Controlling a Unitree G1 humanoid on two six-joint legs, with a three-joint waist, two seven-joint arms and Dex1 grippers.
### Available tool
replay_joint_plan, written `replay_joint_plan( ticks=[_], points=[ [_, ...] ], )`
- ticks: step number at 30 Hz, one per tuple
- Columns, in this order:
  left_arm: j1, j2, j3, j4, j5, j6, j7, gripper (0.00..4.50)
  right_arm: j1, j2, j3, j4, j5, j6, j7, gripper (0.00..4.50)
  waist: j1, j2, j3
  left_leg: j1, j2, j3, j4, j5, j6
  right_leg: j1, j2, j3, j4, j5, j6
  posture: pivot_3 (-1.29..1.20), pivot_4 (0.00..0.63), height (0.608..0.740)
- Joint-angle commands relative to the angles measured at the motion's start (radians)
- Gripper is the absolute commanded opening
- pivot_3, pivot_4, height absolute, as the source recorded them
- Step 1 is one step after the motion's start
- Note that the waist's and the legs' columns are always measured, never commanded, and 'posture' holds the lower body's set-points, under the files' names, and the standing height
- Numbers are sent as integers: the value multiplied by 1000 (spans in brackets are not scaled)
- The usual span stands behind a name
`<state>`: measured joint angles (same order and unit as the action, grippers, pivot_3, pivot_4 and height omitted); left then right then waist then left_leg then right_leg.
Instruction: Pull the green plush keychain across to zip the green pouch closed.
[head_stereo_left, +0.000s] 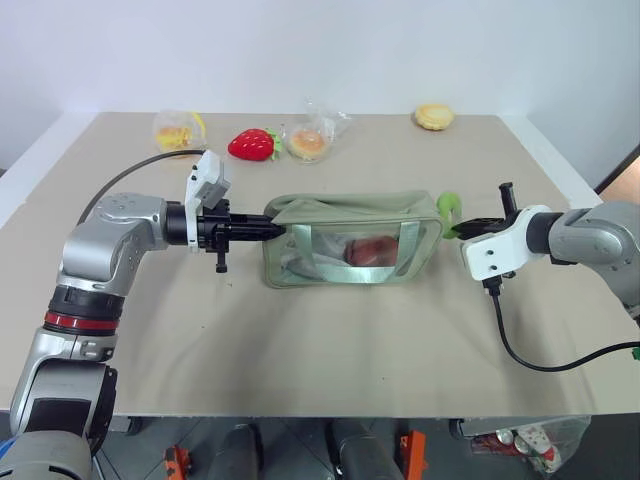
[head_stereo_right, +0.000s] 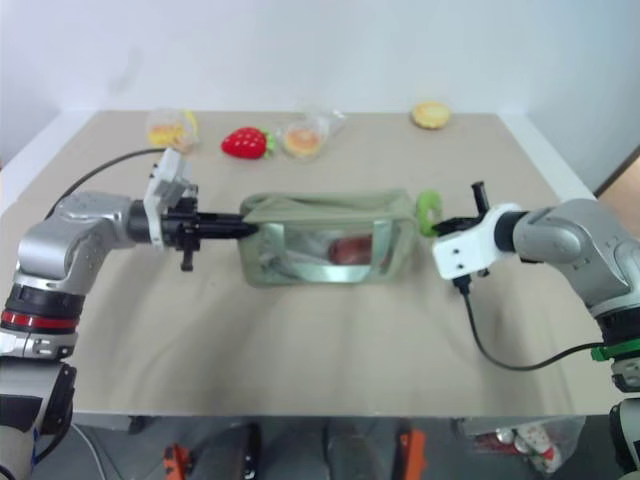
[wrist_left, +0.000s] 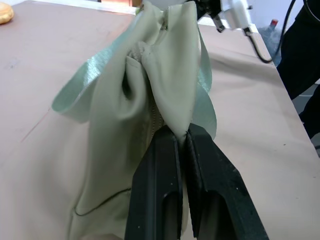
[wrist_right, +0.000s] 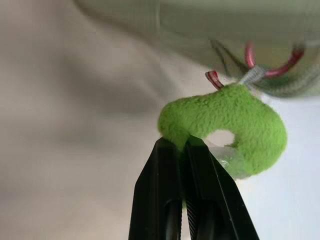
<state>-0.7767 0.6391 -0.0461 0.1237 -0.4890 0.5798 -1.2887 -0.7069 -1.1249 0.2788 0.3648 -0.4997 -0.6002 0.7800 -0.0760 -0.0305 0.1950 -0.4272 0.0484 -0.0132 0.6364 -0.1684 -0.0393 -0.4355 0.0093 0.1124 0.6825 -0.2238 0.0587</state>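
The pale green pouch (head_stereo_left: 350, 240) lies in the middle of the table, its clear side window facing me and something reddish inside. My left gripper (head_stereo_left: 283, 229) is shut on the pouch's left end; in the left wrist view its fingers (wrist_left: 165, 170) pinch a fold of the pouch (wrist_left: 150, 85) fabric. The green plush keychain (head_stereo_left: 449, 211) hangs at the pouch's right end on a red cord. My right gripper (head_stereo_left: 462, 230) is shut on it; the right wrist view has the plush ring (wrist_right: 225, 125) clamped between the fingers (wrist_right: 170, 175).
Along the table's far side lie a clear bag of yellow toy food (head_stereo_left: 178, 130), a red plush strawberry (head_stereo_left: 252, 144), another clear bag with a bun (head_stereo_left: 310, 140) and a loose bun (head_stereo_left: 434, 116). A black cable (head_stereo_left: 540, 355) trails from my right wrist over the table's right part.
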Motion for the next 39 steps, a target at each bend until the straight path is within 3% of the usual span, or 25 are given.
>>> replay_joint_plan(
  ticks=[1, 8, 15, 21, 25, 28, 34, 39],
  points=[
    [11, 44, 44, -27, -13, 15, 8, 0, -34, -41, 15, 173, -107, -2, -44, 16, -1, 0, 0, 0, 0, 0, 0, 0, 0, 0, 0, 0, 0, 0, 0, 0, 150, 740],
    [32, 55, 49, -50, -30, 26, 27, 0, -277, -85, 1, 362, -77, -4, -47, 16, -4, 0, 0, 1, 0, 2, -1, 1, 1, 0, 0, 3, 0, 1, 1, 0, 150, 740],
    [34, 54, 42, -47, -42, 20, 40, 0, -358, -102, 9, 426, -77, -16, -42, 16, -4, 0, 0, 0, -1, 4, -3, 0, 1, -2, 0, 5, -1, 0, 0, 0, 150, 740],
    [26, 51, 36, -37, -42, 14, 39, 0, -252, -111, 30, 380, -97, -41, -58, 16, -5, 0, 0, 0, -1, 4, -5, 0, 1, -3, 0, 5, -1, 0, -1, 0, 150, 740],
    [21, 50, 33, -34, -41, 14, 37, 0, 14, -37, 68, 188, -77, -50, -55, 16, -4, -2, -1, 1, -1, 2, -5, 0, 1, -1, 0, 4, -1, -2, -1, 0, 150, 740],
    [18, 51, 32, -35, -41, 17, 36, 0, 128, 12, 79, 104, -82, -35, -60, 16, -17, 0, -1, 3, -1, 3, -6, 0, 1, -1, 1, 6, 0, -1, 0, 0, 150, 740],
    [15, 52, 31, -35, -41, 21, 34, 0, 164, 98, 126, 78, -159, -41, -91, 16, -29, -10, -3, 21, 0, 3, -5, 0, 1, 16, 2, 6, 1, 0, 0, 0, 150, 740],
    [18, 51, 33, -42, -43, 26, 42, 0, 124, 130, 116, 125, -181, -47, -102, 16, -39, -17, -7, 25, 0, 2, -5, 0, 1, 18, 2, 6, 1, 0, 0, 0, 150, 740]
  ],
)
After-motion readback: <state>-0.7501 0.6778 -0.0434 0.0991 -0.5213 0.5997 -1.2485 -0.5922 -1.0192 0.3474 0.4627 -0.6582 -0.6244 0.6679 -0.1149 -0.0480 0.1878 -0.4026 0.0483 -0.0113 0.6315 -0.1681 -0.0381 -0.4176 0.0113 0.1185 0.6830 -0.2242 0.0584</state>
